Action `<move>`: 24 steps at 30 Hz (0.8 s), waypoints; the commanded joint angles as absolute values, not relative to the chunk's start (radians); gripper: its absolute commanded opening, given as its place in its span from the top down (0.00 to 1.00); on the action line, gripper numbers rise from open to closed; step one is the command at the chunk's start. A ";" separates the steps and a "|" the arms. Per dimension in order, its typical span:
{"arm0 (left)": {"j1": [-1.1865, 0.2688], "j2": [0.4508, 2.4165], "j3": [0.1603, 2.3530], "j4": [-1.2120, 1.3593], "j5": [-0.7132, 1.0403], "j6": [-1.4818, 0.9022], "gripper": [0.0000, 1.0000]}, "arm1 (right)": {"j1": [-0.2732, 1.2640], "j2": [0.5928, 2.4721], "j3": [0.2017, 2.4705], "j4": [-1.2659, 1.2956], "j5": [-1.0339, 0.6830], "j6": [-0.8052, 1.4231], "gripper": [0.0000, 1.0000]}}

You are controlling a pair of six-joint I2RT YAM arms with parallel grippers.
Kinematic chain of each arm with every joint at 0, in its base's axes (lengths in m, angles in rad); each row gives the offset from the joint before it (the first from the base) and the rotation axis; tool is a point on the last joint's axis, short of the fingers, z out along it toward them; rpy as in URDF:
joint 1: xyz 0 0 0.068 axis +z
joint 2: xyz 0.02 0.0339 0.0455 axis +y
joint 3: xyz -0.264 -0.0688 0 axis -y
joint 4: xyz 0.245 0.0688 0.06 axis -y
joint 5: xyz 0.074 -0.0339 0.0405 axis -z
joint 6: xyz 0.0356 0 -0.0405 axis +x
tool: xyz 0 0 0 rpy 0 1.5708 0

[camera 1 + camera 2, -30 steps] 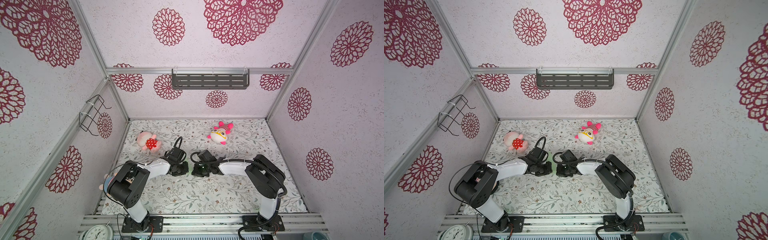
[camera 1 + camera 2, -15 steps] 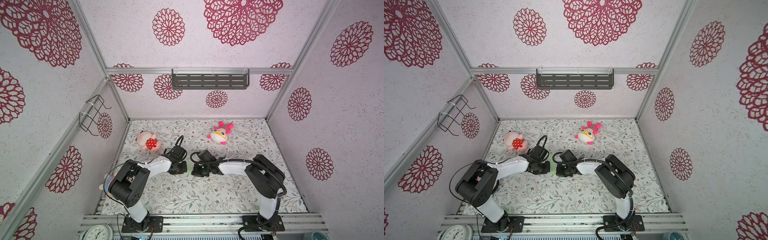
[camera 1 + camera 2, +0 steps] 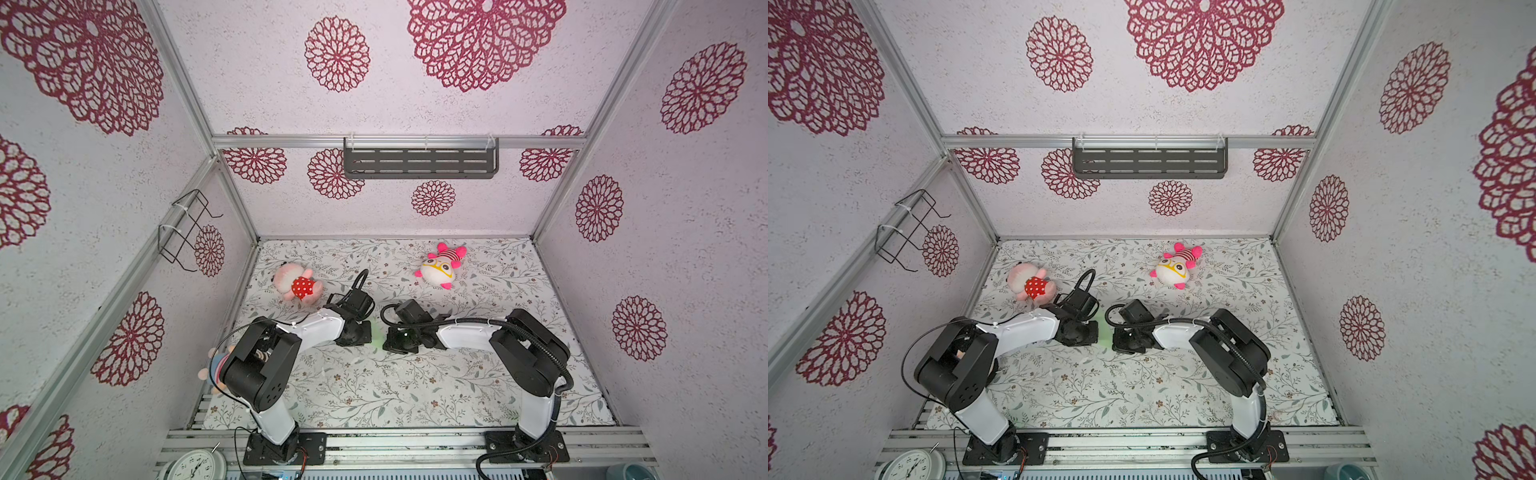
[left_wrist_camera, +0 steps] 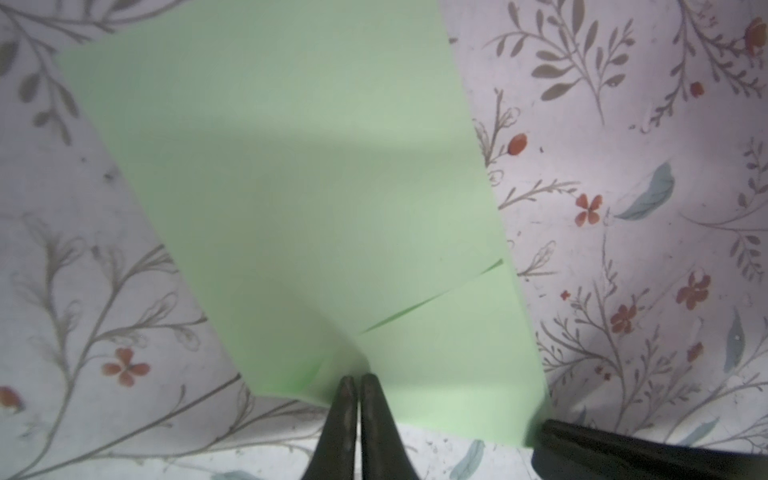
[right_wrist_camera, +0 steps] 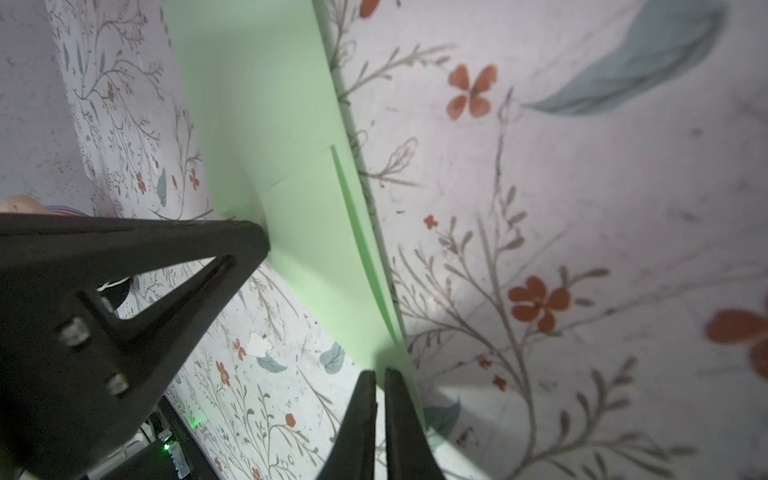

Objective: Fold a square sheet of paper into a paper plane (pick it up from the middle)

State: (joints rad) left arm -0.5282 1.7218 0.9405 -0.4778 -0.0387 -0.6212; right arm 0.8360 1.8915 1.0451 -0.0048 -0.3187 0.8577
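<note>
The sheet of paper [image 4: 311,187], pale green, is folded into a tapering shape with overlapping flaps. It lies mid-table between the two grippers in both top views [image 3: 376,336] [image 3: 1104,332]. My left gripper [image 4: 357,380] is shut, and the paper's near edge puckers up into its tips. My right gripper [image 5: 380,374] is shut on a corner of the same paper [image 5: 257,104]. The right wrist view also shows the left gripper [image 5: 259,237] touching the paper's edge. The right gripper [image 4: 548,428] shows dark at the paper's corner in the left wrist view.
A pink plush in a red dotted dress [image 3: 297,284] lies behind the left arm. A white and pink plush with yellow glasses [image 3: 440,268] lies at the back right. Another plush [image 3: 212,370] sits by the left arm's base. A clock [image 3: 193,467] stands at the front rail.
The left gripper has shifted slightly to the left, away from the right gripper. The right arm has not moved.
</note>
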 commanded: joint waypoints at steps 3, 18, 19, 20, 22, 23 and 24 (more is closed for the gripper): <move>-0.487 1.764 0.935 -0.582 -0.113 -0.594 0.90 | 0.828 1.944 1.032 -0.109 -0.281 0.862 0.88; -0.399 1.770 0.981 -0.667 -0.112 -0.574 0.88 | 0.821 1.926 1.038 -0.114 -0.274 0.853 0.87; -0.396 1.752 0.987 -0.673 -0.109 -0.578 0.88 | 0.821 1.925 1.041 -0.109 -0.274 0.849 0.87; -0.394 1.731 0.996 -0.679 -0.105 -0.578 0.88 | 0.820 1.920 1.044 -0.105 -0.276 0.842 0.87; -0.395 1.680 1.010 -0.683 -0.090 -0.589 0.86 | 0.819 1.912 1.054 -0.092 -0.279 0.822 0.87; -0.396 1.653 1.012 -0.680 -0.081 -0.600 0.85 | 0.820 1.903 1.057 -0.079 -0.284 0.812 0.87; -0.395 1.621 1.008 -0.669 -0.069 -0.614 0.84 | 0.820 1.890 1.058 -0.060 -0.293 0.799 0.87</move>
